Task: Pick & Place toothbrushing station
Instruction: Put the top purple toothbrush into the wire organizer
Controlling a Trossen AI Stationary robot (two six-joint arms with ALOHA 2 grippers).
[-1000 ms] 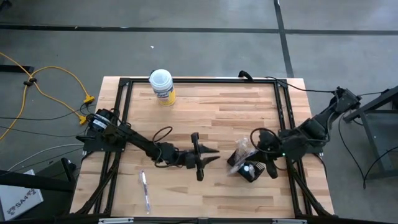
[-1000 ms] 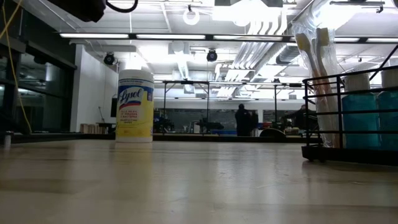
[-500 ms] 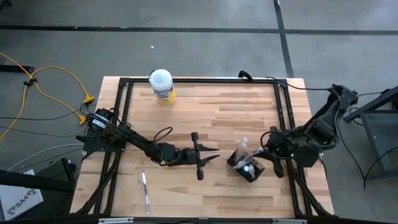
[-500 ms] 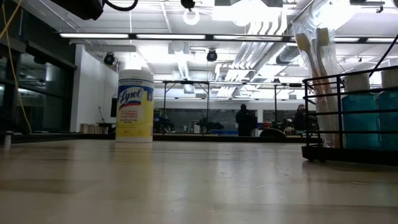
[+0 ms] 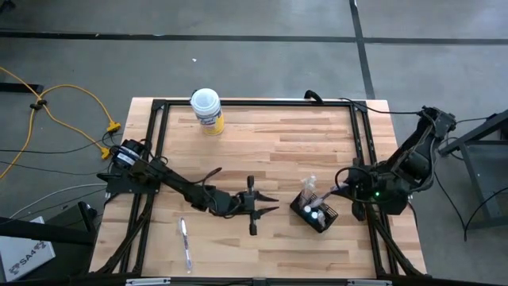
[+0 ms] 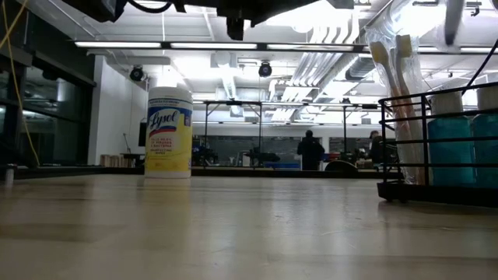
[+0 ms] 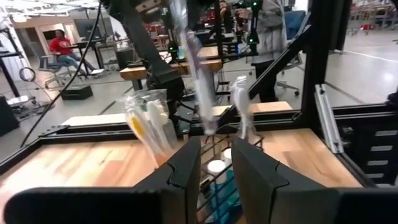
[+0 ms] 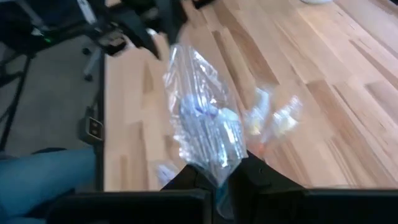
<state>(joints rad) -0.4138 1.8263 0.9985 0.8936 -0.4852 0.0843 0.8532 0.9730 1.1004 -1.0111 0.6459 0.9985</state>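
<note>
The toothbrushing station is a black holder with blue bottles and bagged toothbrushes, standing on the table right of centre. It also shows in the low view and between my left fingers. My left gripper is open and empty, just left of the station and pointing at it. My right gripper is just right of the station, shut on a clear-wrapped toothbrush, which also shows in the left wrist view. My right gripper pinches one end of the clear wrapper between its two fingers. The fingers slant down from the table's right side. The wrapper sticks out ahead of them toward the station. I cannot tell whether its far end touches the station.
A white-lidded, yellow-labelled canister stands at the far left of the table. A wrapped toothbrush lies near the front left. A black frame runs round the tabletop. People stand in the room beyond.
My right gripper has gone from the station's near right side toward the table's right edge and a little toward the far edge, with the wrapped toothbrush. My left gripper has gone down a little, staying open.
</note>
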